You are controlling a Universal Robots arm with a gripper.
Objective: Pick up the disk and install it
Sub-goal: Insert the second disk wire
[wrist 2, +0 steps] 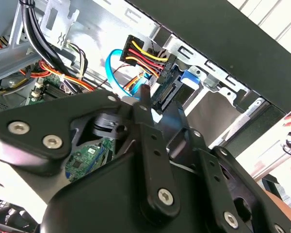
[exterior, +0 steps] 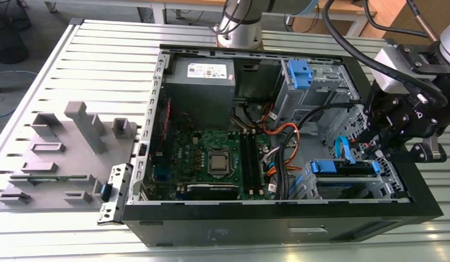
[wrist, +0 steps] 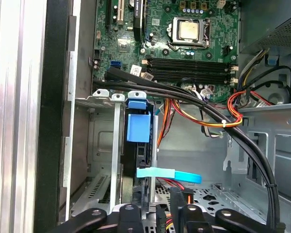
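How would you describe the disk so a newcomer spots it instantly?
Start at the open black computer case. In the exterior view, look to its drive cage at the corner beside the black gripper. The disk sits there in a blue plastic carrier frame, unlike the grey power-supply box.

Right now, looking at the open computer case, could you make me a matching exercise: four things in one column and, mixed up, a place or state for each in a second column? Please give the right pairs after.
Things
1. disk
2. power supply box
3. processor
4. gripper

Places or states
A. in the middle of the green motherboard
B. grey box in the far corner, at the exterior view's left
C. above the case's edge, at the exterior view's right
D. seated in a metal bay in the near corner, blue frame showing

Pairs: 1-D, 2-B, 3-A, 4-C
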